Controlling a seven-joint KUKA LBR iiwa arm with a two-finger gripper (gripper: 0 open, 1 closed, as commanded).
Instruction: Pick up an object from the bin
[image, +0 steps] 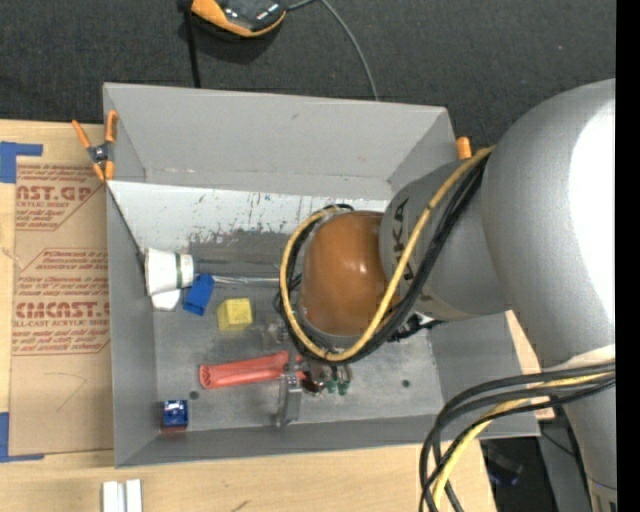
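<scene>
Camera view: gripper (291, 392) low over bin (250, 130) floor, near side, centre, below orange wrist cover (340, 275). Red handle-like tool (245, 373) just left of gripper, long axis left-right, right end at gripper. Touching or not: cannot tell. Gripper opening and any hold: cannot tell. Yellow cube (236, 314) and blue block (199, 294) lie farther left.

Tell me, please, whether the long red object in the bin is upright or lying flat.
Lying flat: the long red object stretches lengthwise along the bin floor, its right end next to the pincer.
</scene>
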